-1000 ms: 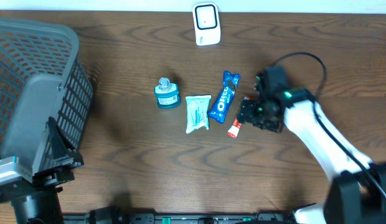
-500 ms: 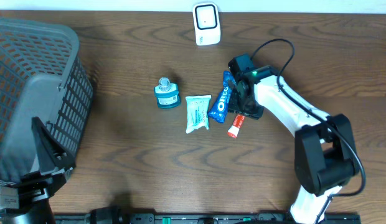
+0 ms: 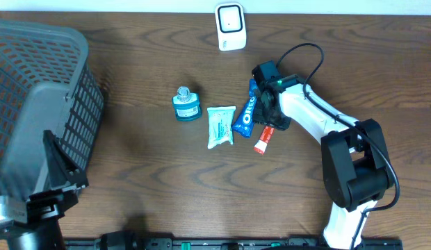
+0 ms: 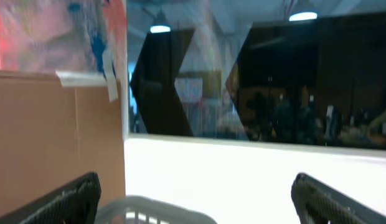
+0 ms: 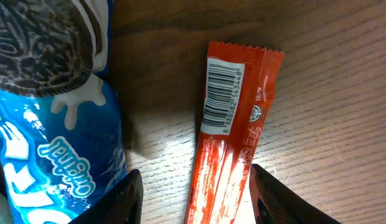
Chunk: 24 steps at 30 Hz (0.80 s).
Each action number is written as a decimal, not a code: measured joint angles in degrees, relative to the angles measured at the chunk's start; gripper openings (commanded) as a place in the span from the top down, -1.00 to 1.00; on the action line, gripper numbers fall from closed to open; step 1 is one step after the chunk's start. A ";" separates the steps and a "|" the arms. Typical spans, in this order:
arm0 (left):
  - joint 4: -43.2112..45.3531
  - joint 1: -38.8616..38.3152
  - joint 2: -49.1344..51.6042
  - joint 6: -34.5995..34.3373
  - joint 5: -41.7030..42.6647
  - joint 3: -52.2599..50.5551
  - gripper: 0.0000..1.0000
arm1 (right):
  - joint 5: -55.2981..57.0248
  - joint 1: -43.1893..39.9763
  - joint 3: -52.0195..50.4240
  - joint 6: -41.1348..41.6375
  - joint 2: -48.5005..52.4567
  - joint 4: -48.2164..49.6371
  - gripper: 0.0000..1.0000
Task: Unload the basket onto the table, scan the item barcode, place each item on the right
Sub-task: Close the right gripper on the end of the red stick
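Brown woodgrain desk (image 3: 132,160) carries it all, with the grey basket (image 3: 35,90) at its left end. My left end effector (image 4: 194,183) hangs over that basket, fingers spread wide and holding nothing. My right end effector (image 5: 194,174) is down at the middle of the desk, open, one finger on either side of the orange-red stick packet (image 5: 233,124) and not clamped on it. That packet is the item I mean to scan. It lies flat, just beside the blue Oreo pack (image 5: 50,93), with its barcode (image 5: 223,93) facing up. I think the trouble is the crowding: my finger nearest the Oreo pack could catch that wrapper and drag it along. The packet is also thin and slick, so a pinch may skid off it. If I grip too far up, I cover the barcode before it reaches the white scanner (image 3: 230,26).
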 measured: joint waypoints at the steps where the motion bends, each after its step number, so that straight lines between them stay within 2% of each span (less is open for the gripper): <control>1: -0.13 0.00 0.00 -0.02 0.00 0.00 -0.96 | 0.02 0.00 0.02 0.00 0.00 0.11 0.00; 8: -0.59 0.00 0.00 -0.04 0.02 0.00 -0.96 | 0.04 0.00 0.04 0.15 1.42 0.22 0.03; 11: -0.68 0.00 0.00 -0.04 0.00 0.00 -0.96 | 0.17 0.00 0.83 0.37 2.99 0.68 0.14; 14: -0.72 0.00 0.00 -0.04 0.00 0.02 -0.96 | 0.42 0.00 2.14 0.70 4.02 0.33 0.34; 17: -0.72 0.00 0.00 -0.04 0.00 0.02 -0.96 | 0.46 0.00 3.34 0.72 4.92 -0.35 0.89; 18: -0.70 0.00 0.00 -0.04 0.00 0.02 -0.96 | 0.55 0.00 3.72 0.72 5.18 -0.70 0.98; 24: -0.63 0.00 0.00 -0.04 0.02 0.00 -0.96 | 0.44 0.00 4.39 1.09 5.53 -1.25 0.98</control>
